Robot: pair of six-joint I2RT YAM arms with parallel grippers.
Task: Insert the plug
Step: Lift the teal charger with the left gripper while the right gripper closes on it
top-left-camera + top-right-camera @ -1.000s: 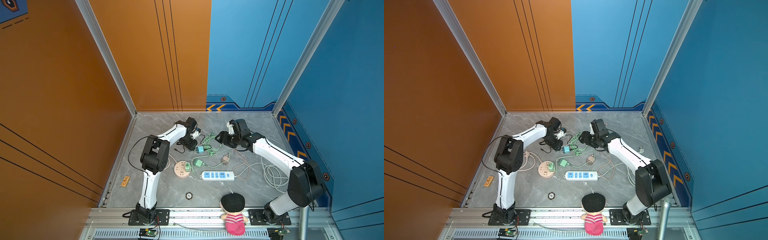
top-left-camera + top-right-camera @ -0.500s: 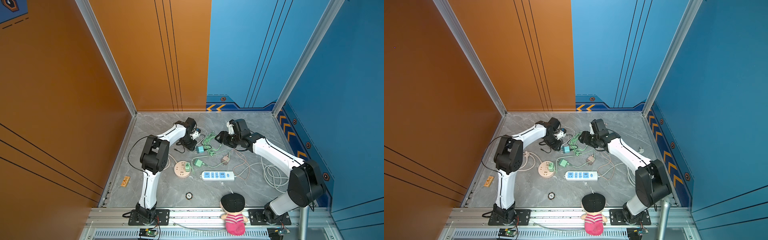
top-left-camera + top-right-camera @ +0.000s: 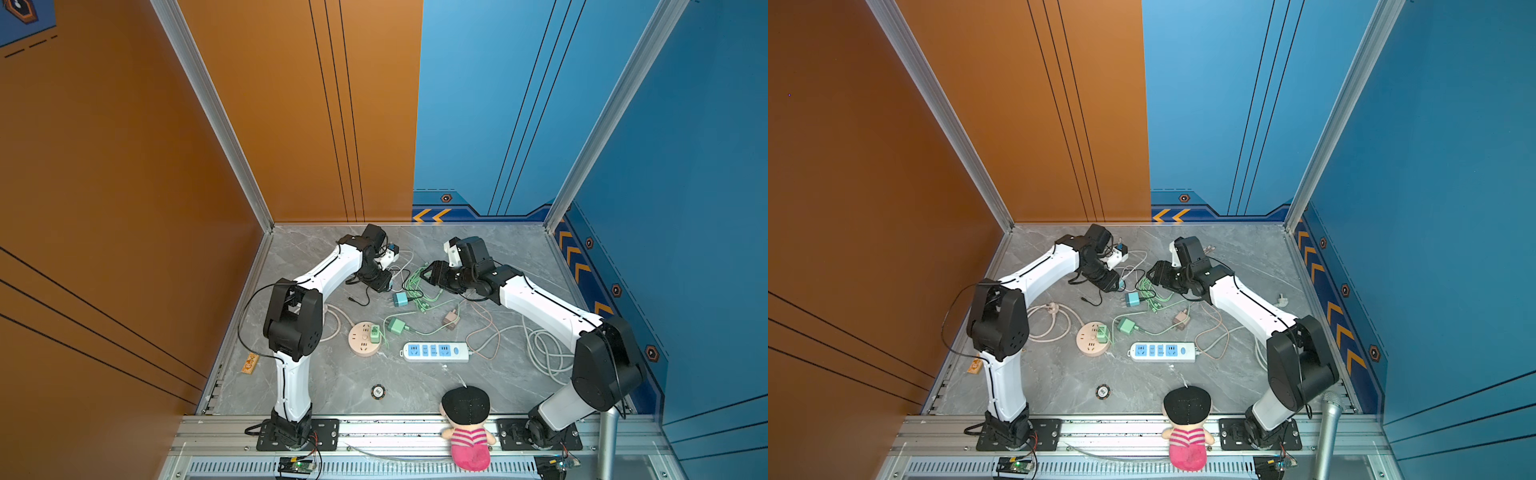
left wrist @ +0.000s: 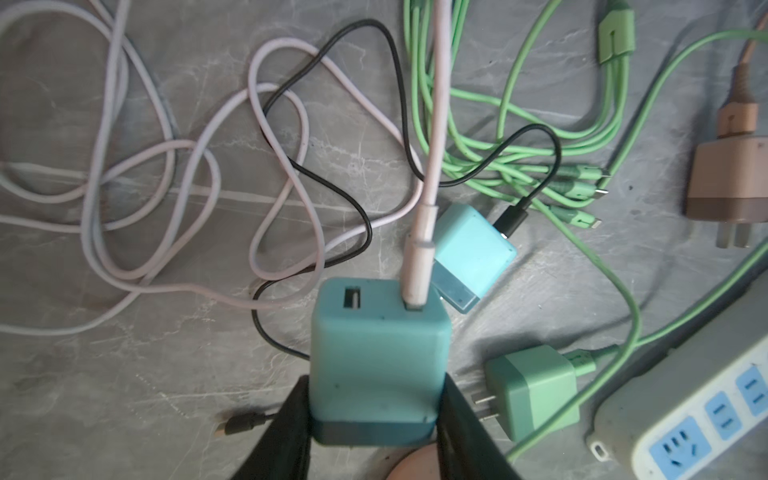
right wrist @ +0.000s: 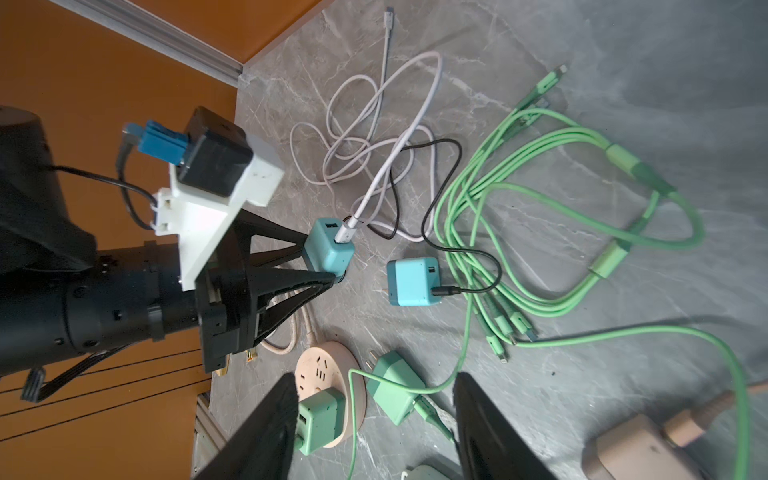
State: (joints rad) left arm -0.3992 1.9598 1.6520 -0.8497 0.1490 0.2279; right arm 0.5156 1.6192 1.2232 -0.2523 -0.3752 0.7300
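In a top view, the grey marble tabletop (image 3: 519,257) is carrying a white power strip (image 3: 434,351) at lower centre. A round pink socket (image 3: 362,338) is lying left of it, with a green charger (image 3: 397,325), a light blue charger (image 3: 401,299) and green cables (image 3: 415,282) lying above.

The table (image 3: 332,386) is a smooth grey marble-look slab with a faint sheen. The teal charger (image 4: 380,353) looks like matt plastic, lightly speckled (dust or scuffs, hard to tell). The left gripper (image 4: 376,419) has jaws of matt black plastic. The white cable (image 4: 417,257) and the green cables (image 4: 617,33) wear smooth, rubbery sheaths. The power strip (image 3: 434,351) is glossy white plastic. The doll (image 3: 466,428) is cloth, its cap knitted. The front rail (image 3: 374,428) is brushed metal.
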